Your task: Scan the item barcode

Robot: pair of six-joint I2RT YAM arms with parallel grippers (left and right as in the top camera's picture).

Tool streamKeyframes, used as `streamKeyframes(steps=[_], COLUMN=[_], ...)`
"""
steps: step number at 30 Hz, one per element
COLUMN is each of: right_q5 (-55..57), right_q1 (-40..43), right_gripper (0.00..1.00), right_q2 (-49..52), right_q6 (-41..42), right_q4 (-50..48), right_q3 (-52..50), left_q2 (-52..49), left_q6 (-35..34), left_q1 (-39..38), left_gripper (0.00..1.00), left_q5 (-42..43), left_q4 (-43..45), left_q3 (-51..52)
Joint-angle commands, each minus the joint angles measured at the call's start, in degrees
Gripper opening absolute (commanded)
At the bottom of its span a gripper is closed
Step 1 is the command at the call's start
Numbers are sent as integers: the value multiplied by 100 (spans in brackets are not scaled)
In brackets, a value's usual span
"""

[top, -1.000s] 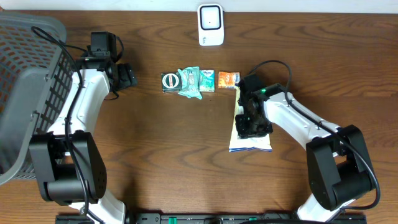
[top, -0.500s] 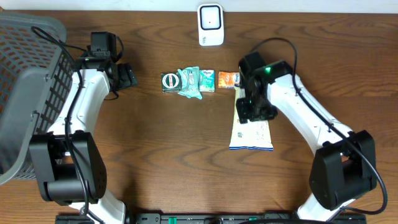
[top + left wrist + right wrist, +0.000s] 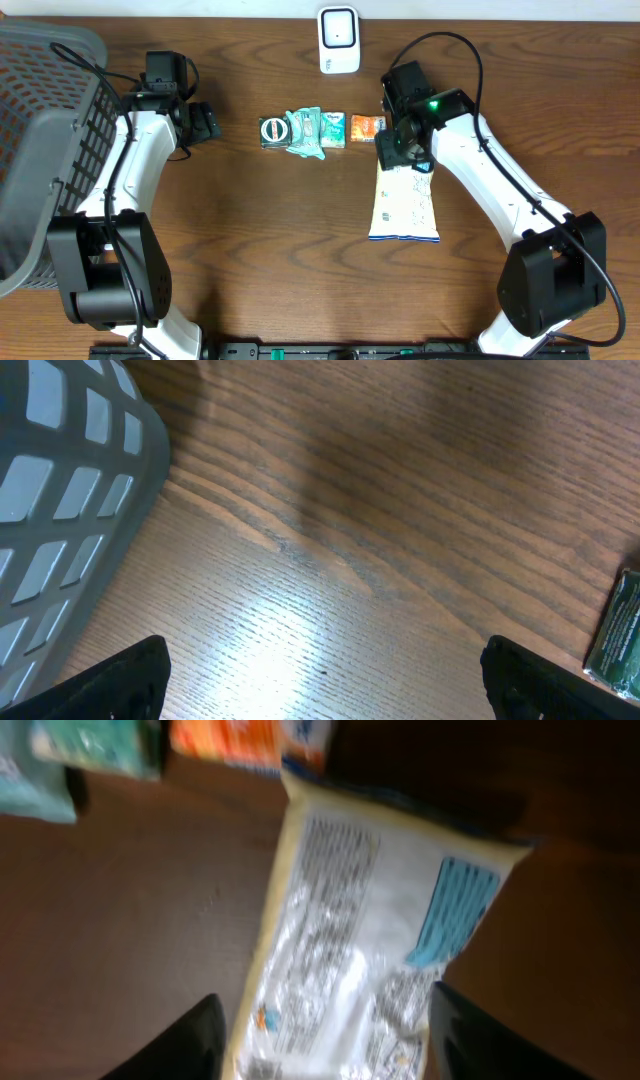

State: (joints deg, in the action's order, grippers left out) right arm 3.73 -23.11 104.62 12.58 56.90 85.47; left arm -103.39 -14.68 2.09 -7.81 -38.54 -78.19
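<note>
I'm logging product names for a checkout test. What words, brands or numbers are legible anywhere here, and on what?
No text can be read as words.
white pouch: block of fine print and a blue panel, blurred in the right wrist view and too small overhead.
orange packet, teal packets, dark green pack: labels too small to read.
scanner: no legible marking.

print on white pouch blurred, nothing legible

Wooden table: white pouch, small packets, scanner, grey basket
</note>
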Motion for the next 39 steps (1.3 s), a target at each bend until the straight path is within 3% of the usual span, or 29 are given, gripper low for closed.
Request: streamKeyframes(steps=[1, 3, 17, 25, 32, 37, 39], right_q5=[129, 131, 879, 1038, 1154, 951, 699], right_q1=[31, 31, 72, 170, 219, 260, 356], right_gripper=[49, 43, 43, 49, 60, 93, 99], right_q2=[-35, -35, -35, -83, -407, -540, -527], right_q6=[57, 201, 520, 577, 562, 562, 562], right_q4=[-264, -428, -2277, -2109, -420, 431, 713], right_q3=[4, -107, -1801, -1801, -730, -555, -584], left_q2=[-2, -2, -2, -2, -2, -2, -2], left_q6=[92, 92, 92, 92, 92, 92, 92], left_q1=[0, 0, 0, 0, 0, 0, 0], left_gripper=[98, 97, 98, 98, 98, 98, 97], left_q5=[-31, -31, -31, -31, -31, -31, -31], left_q4=[0, 0, 0, 2, 0, 0, 0], left_q3=[33, 33, 33, 33, 33, 33, 33])
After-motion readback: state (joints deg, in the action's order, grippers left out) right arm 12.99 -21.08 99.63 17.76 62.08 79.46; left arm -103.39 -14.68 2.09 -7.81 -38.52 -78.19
